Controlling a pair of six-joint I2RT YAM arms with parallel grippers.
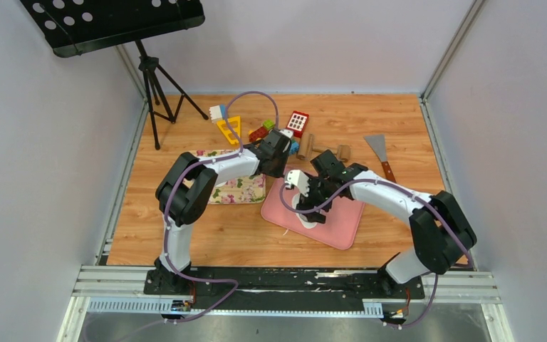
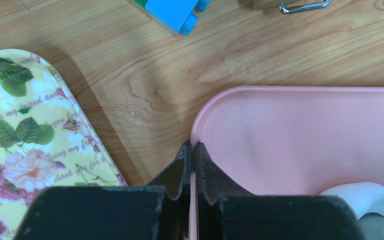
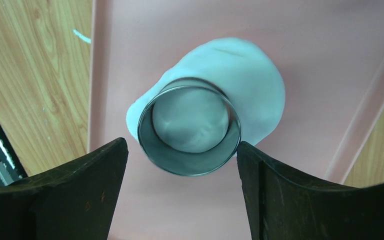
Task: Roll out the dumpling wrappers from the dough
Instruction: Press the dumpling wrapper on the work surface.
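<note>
As the left gripper (image 2: 192,150) clamps the pink plastic tray (image 2: 300,115), the right gripper (image 3: 181,144) gapes empty around the round steel ring (image 3: 190,170) cutting flat white dough (image 3: 250,85); lifting it likely follows.

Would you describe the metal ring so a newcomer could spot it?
Find the pink tray on the table; flattened white dough lies on it. The ring stands on that dough, between the open fingers of the right gripper. Unlike its neighbours, it is shiny, hollow steel.
</note>
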